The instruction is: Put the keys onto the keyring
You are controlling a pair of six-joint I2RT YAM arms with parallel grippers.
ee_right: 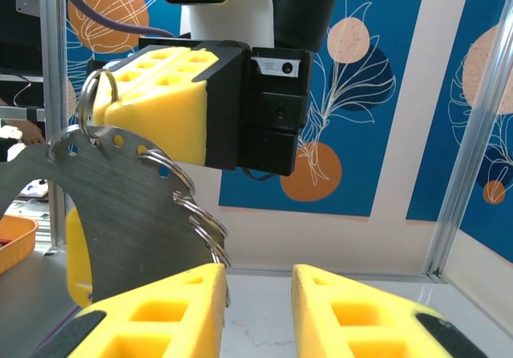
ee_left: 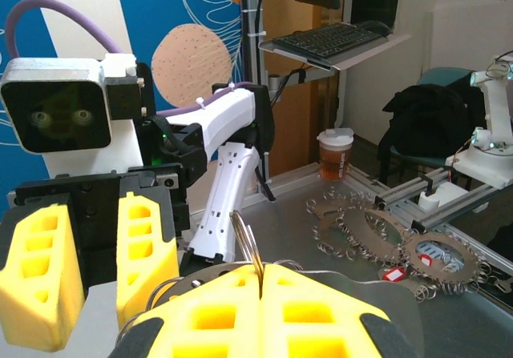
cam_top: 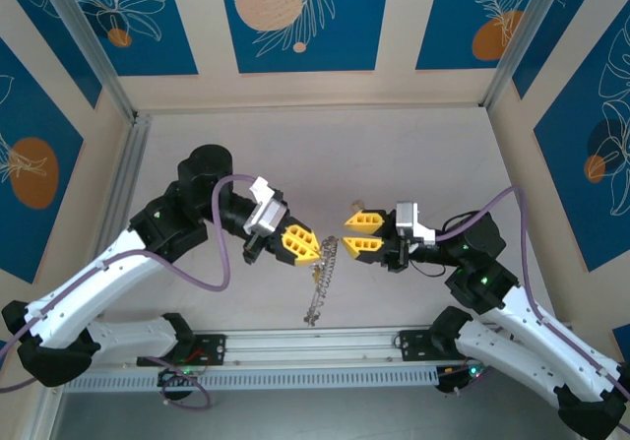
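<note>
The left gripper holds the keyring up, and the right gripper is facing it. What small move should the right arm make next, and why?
Probably ease the right gripper forward until it straddles the edge of the keyring. The left gripper is shut on the keyring, which hangs free below it, while the right jaws stand apart, empty, and seemingly just short of it.
</note>
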